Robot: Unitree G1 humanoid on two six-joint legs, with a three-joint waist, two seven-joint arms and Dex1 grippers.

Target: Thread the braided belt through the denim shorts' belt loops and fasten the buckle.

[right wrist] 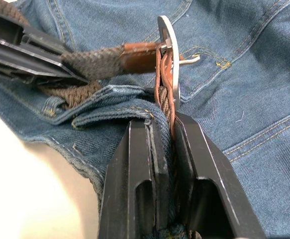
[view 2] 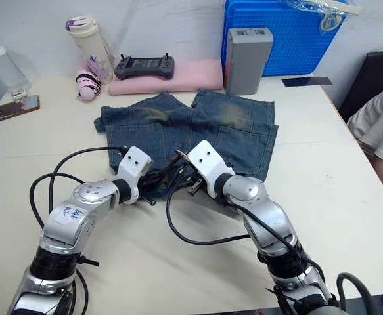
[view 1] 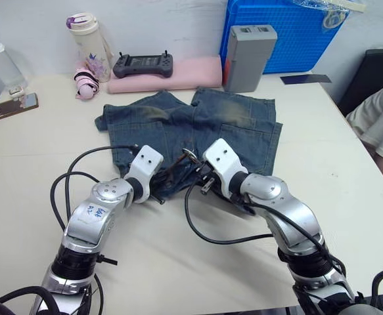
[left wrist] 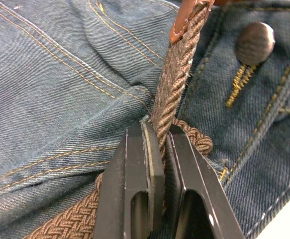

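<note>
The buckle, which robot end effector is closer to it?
Right. The right end effector grips the belt just under the buckle; the left end effector grips the braided belt farther along.

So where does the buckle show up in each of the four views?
Left eye view: the buckle sits between the two grippers, at the denim shorts' waistband.
Right eye view: same spot, between the grippers.
Left wrist view: too little shows to place the buckle; only a tan leather tab on the braided belt.
Right wrist view: upright above the right gripper, buckle at.
Shared landmark: the tan leather tab.
</note>
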